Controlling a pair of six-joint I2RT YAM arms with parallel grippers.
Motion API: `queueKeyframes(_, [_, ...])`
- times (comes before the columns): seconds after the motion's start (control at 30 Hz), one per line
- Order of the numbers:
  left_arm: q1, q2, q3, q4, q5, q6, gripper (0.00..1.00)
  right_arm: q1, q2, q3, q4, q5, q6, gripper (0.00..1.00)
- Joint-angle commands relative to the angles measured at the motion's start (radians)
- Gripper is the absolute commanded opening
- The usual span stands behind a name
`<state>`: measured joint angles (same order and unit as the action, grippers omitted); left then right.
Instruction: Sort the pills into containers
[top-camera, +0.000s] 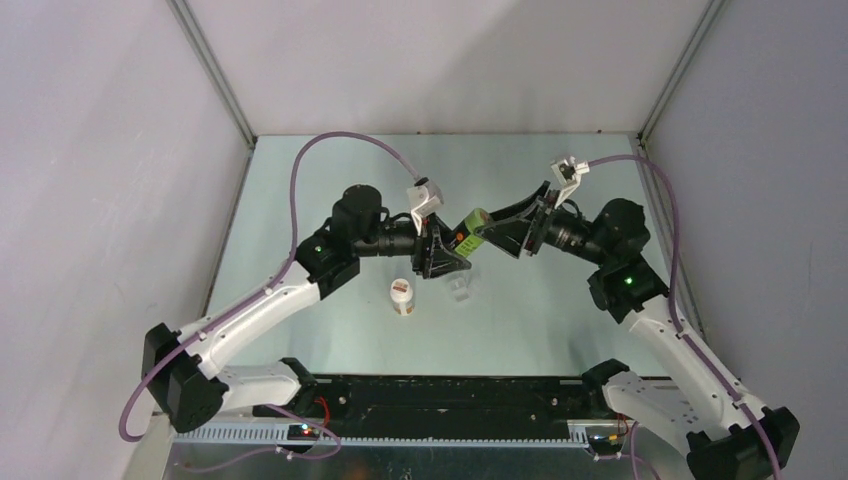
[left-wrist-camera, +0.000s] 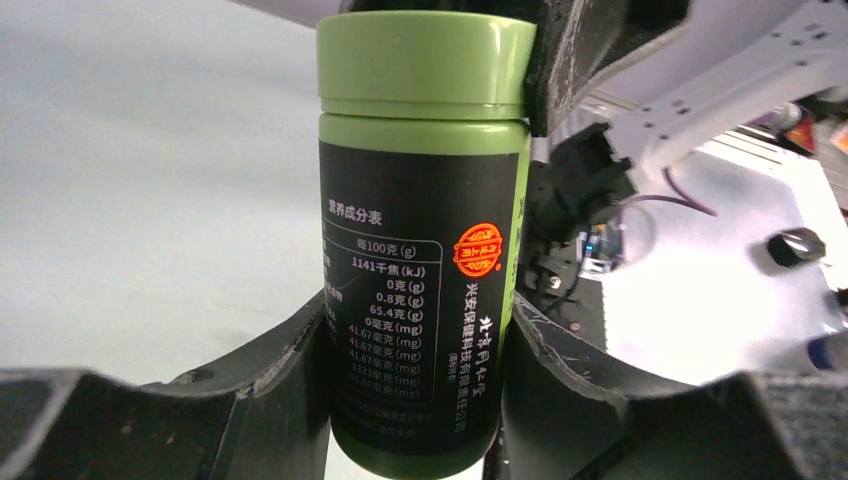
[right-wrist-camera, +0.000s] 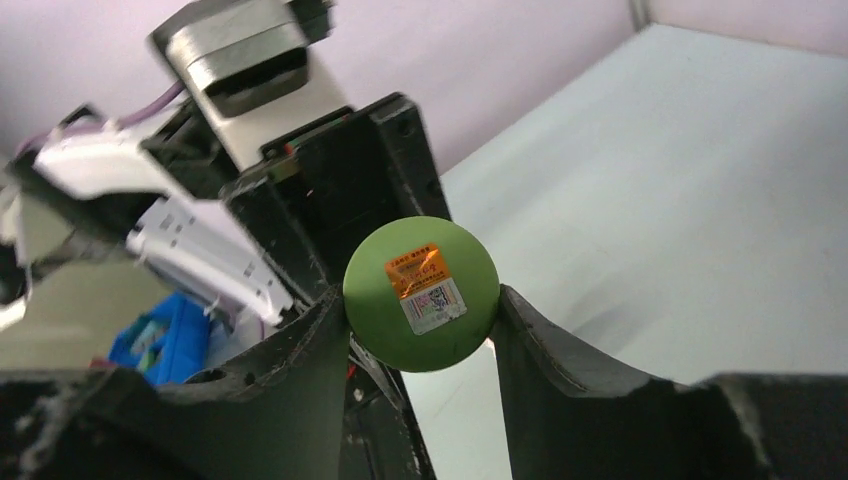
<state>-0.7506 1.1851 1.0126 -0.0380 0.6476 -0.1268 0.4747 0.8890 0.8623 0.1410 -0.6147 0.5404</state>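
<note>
- While your left gripper (left-wrist-camera: 415, 325) clamps the green bottle (left-wrist-camera: 420, 280) low on its label, jaws about half closed and pressed to both sides, your right gripper (right-wrist-camera: 420, 300) pinches the cap (right-wrist-camera: 400, 335), touching it on both sides. My read: one arm anchors the body so the other can twist the lid off.
- Bottle hangs tilted in mid-air between the arms, above the table (top-camera: 560, 320), touching nothing else.
- Pill box (top-camera: 460, 290) sits on the table just below the bottle, close to the left gripper. A small white bottle (top-camera: 402, 297) stands just left of it.
- Room: open table to the right of the grippers and beyond them, side walls (top-camera: 150, 200) well apart. The tight spot is under the left wrist, near both small items.
</note>
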Motion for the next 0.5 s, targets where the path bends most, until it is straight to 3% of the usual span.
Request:
queueKeyframes(0.0, [0.007,0.009,0.073,-0.025,0.234,0.038,0.00,-0.093,0.004,0.017,0.217,-0.423,-0.096,0.20])
queueKeyframes(0.03, [0.006,0.011,0.075,-0.013,0.246,0.041,0.00,-0.097,0.007,0.020,0.208,-0.438,-0.109,0.23])
queueKeyframes(0.13, [0.005,0.015,0.081,-0.023,0.212,0.056,0.00,-0.095,-0.010,0.028,0.139,-0.275,-0.116,0.88])
queueKeyframes(0.17, [0.006,0.018,0.086,-0.033,0.192,0.072,0.00,-0.083,-0.016,0.029,0.111,-0.098,-0.063,0.93])
queueKeyframes(0.27, [0.005,0.028,0.099,-0.077,0.064,0.093,0.00,-0.027,-0.020,0.029,0.068,0.178,0.145,0.99])
queueKeyframes(0.37, [0.006,0.014,0.095,-0.085,-0.003,0.118,0.00,0.120,-0.035,0.029,0.004,0.484,0.205,0.99])
queueKeyframes(0.47, [0.005,-0.007,0.076,-0.061,-0.044,0.120,0.00,0.222,-0.037,0.029,-0.021,0.680,0.212,0.97])
